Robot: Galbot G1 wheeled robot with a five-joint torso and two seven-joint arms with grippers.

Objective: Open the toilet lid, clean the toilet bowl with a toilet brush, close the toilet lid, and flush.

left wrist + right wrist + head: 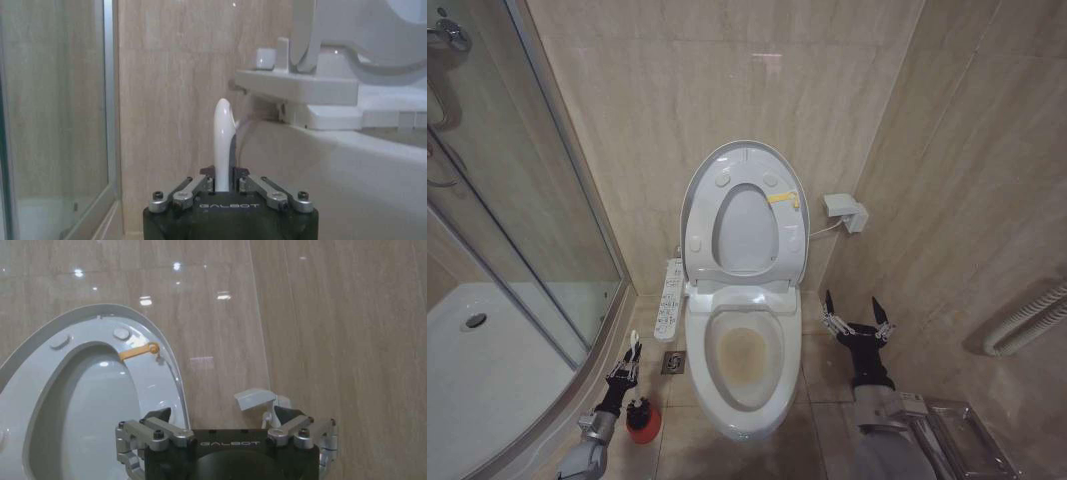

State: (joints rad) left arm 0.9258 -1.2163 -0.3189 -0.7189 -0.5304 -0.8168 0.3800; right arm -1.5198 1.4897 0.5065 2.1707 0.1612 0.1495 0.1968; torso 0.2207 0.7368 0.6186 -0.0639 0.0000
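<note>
Your left end effector point(627, 362) is gripping the toilet brush point(223, 145) by its slim white handle, low at the floor on the toilet's left, just beside the shower enclosure point(537, 300). The handle's long axis is running upright, and the red holder point(641, 420) is sitting right beside the wrist, touching or nearly so. I can't make out the bristle head, so whether it's clear of the cup is unknown. The toilet lid point(745, 215) is standing fully open against the wall, seat raised with it, and the toilet bowl point(745, 360) is lying open to the right of the left end effector and higher than it — that's the offset the coming move turns on, as I judge it: up, then across the rim. The right arm is clearly the nearer one. Your right end effector point(857, 322) is hanging spread wide and empty on the bowl's far side, near the right wall — idle.
</note>
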